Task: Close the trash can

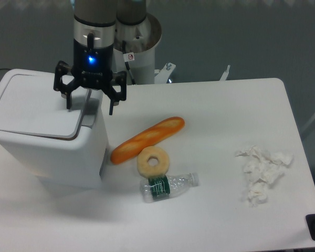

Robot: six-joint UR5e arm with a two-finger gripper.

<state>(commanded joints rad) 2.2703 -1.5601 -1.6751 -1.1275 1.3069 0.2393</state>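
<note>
The trash can (47, 149) is a large boxy white bin at the left of the table. Its flat white lid (34, 107) lies nearly level on top, with only a thin dark gap along its front right edge. My gripper (90, 107) hangs open above the can's right rim, at the lid's right edge. One finger stands over the lid and the other just past the can's right side. Nothing is held between them.
A baguette (147, 139), a bagel (153, 161) and a plastic bottle (169, 186) lie just right of the can. Crumpled white tissues (262, 170) sit at the far right. The robot's white base (139, 50) stands behind the table.
</note>
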